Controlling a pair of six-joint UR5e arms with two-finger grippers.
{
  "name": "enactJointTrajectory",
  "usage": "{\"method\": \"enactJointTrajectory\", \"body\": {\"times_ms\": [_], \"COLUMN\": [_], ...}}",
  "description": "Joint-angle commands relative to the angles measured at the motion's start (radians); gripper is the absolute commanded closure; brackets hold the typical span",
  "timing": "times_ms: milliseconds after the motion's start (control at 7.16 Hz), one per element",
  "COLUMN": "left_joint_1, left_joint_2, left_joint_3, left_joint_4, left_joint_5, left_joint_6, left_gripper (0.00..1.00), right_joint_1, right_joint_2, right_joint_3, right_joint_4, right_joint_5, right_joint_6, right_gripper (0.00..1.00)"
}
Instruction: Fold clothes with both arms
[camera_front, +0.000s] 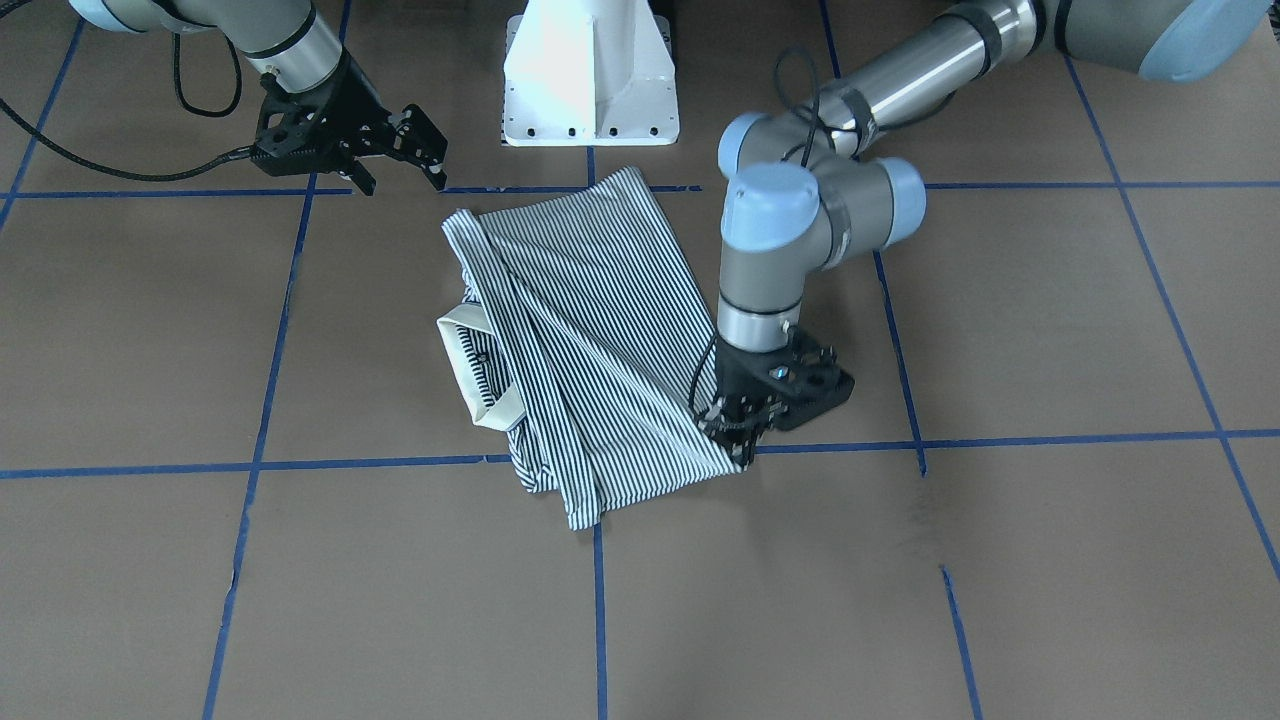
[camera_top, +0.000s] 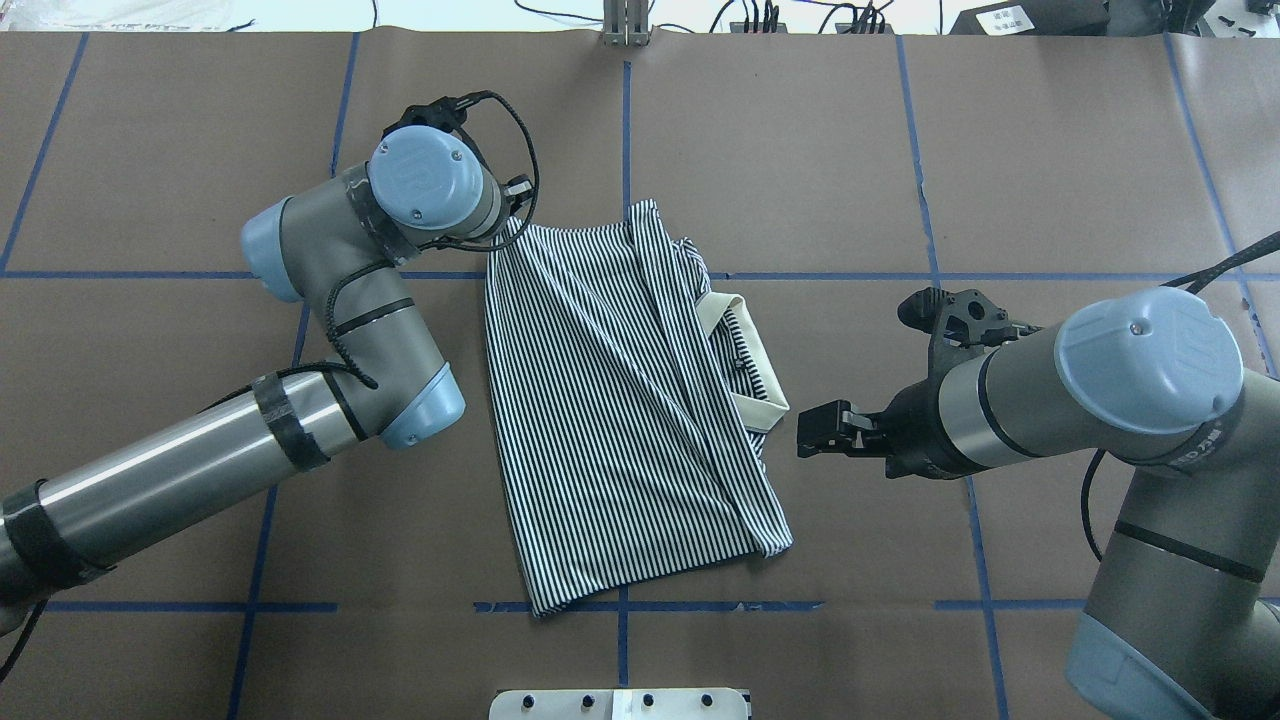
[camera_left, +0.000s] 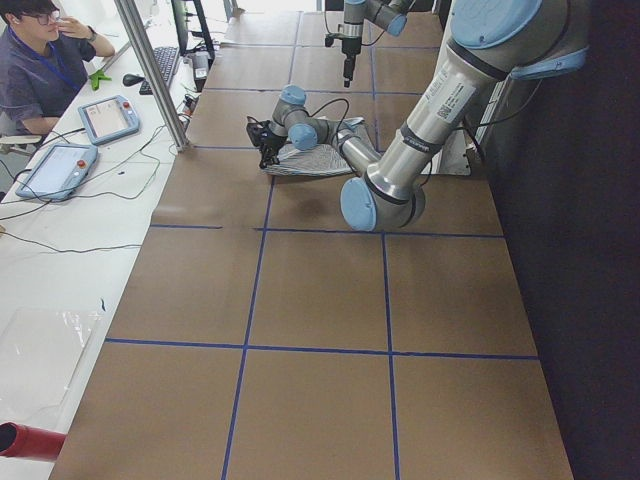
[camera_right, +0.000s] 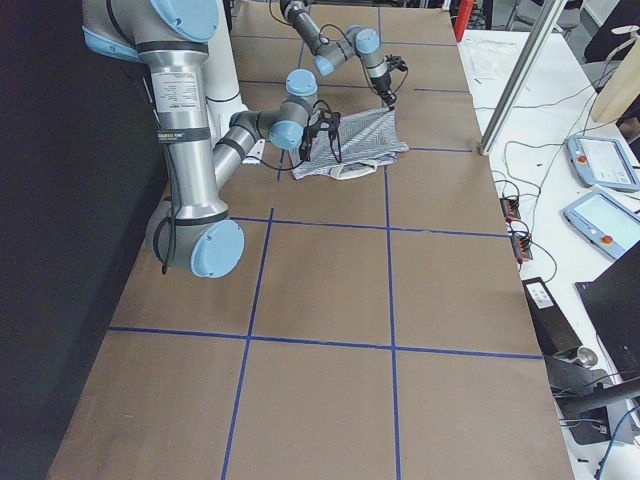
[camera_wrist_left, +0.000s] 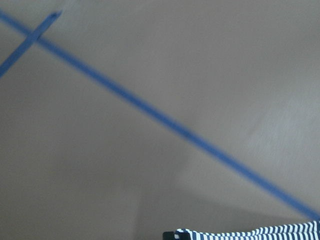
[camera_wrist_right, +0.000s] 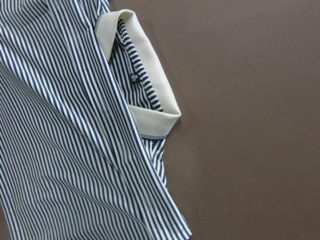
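The striped polo shirt (camera_front: 590, 330) lies folded lengthwise in the middle of the table (camera_top: 1050, 150), its cream collar (camera_top: 752, 360) towards my right arm. It also shows in the overhead view (camera_top: 610, 400) and the right wrist view (camera_wrist_right: 65, 125). My left gripper (camera_front: 738, 440) slants down at the shirt's far corner, fingers close together on the fabric edge. The left wrist view shows only a strip of stripes (camera_wrist_left: 260, 232) at its bottom edge. My right gripper (camera_front: 405, 182) is open and empty, held above the table beside the collar, apart from it (camera_top: 805, 430).
The white pedestal base (camera_front: 590, 90) stands at the robot's edge of the table behind the shirt. Blue tape lines (camera_top: 930, 270) cross the brown tabletop. An operator (camera_left: 40, 60) sits at a side desk with control pendants (camera_left: 105, 115).
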Motion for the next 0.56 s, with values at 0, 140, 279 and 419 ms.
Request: {"method": "enactJointTrajectory", "body": {"times_ms": [0, 140, 279, 419], "left_joint_1": [-0.016, -0.024, -0.025, -0.027], "left_joint_2": [-0.087, -0.088, -0.088, -0.088], "left_joint_3": [0.212, 0.239, 0.245, 0.256], "left_joint_4": [-0.223, -0.282, -0.308, -0.308], "left_joint_5": [0.08, 0.08, 0.08, 0.081], "left_joint_6": [0.049, 0.081, 0.083, 0.103], "left_gripper": [1.0, 1.0, 1.0, 0.02], "right_joint_1": [0.0, -0.001, -0.001, -0.003], "right_joint_2": [0.023, 0.024, 0.024, 0.025], "right_joint_3": [-0.02, -0.025, -0.031, -0.034], "right_joint_4": [0.0, 0.0, 0.0, 0.0], "right_joint_5": [-0.013, -0.013, -0.014, -0.026], "right_joint_6": [0.001, 0.001, -0.001, -0.001], "right_gripper": [0.0, 0.0, 0.0, 0.0]}}
